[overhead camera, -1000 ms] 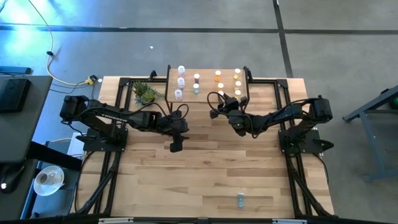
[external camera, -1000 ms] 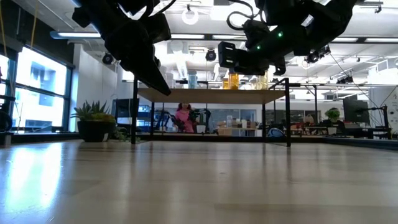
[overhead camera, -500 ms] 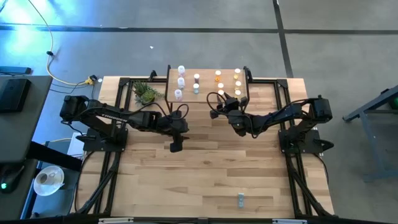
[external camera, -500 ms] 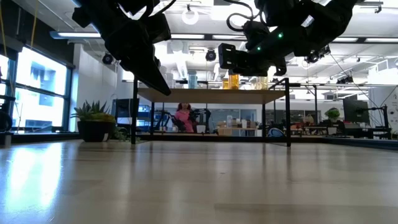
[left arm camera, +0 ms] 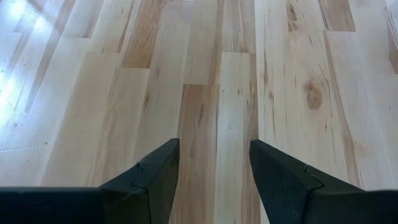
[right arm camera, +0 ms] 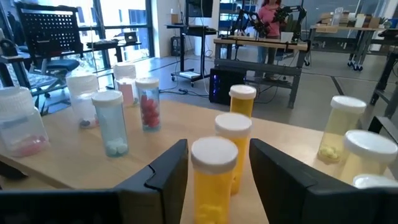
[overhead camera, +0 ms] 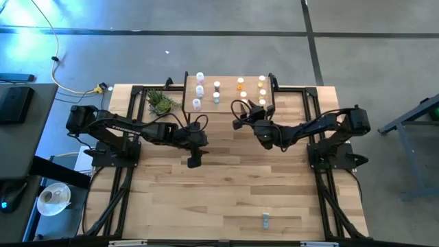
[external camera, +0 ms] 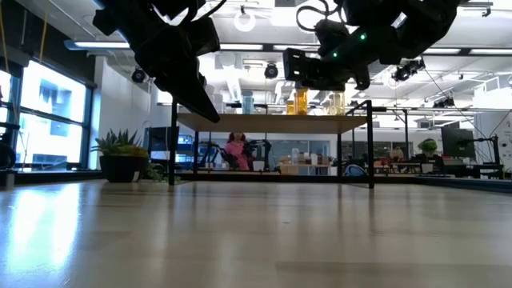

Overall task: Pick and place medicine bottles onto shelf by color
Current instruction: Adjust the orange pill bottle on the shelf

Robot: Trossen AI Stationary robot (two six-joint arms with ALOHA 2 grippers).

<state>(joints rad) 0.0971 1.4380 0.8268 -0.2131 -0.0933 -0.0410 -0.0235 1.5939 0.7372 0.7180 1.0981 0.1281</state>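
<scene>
The light-wood shelf (overhead camera: 228, 108) stands at the table's far middle and carries several small bottles: pink and white ones (overhead camera: 199, 90) at its left, a teal one (overhead camera: 216, 98), orange ones (overhead camera: 241, 85), and yellow ones (overhead camera: 261, 91) at its right. My right gripper (right arm camera: 214, 146) is level at the shelf's near edge (overhead camera: 250, 110). It is open, with one finger on either side of an orange bottle with a white cap (right arm camera: 214, 174), and a small gap shows on each side. My left gripper (left arm camera: 214, 149) is open and empty, pointing down above the table's middle (overhead camera: 194, 161).
A green potted plant (overhead camera: 161, 101) stands left of the shelf. One teal bottle (overhead camera: 265, 219) lies alone near the table's near edge. Bare planks lie between it and the arms. A person in pink (external camera: 237, 150) is far off in the room behind.
My right gripper has risen a little at the shelf's near edge and shifted slightly toward the table's right. The bottles on the shelf have stayed in place.
</scene>
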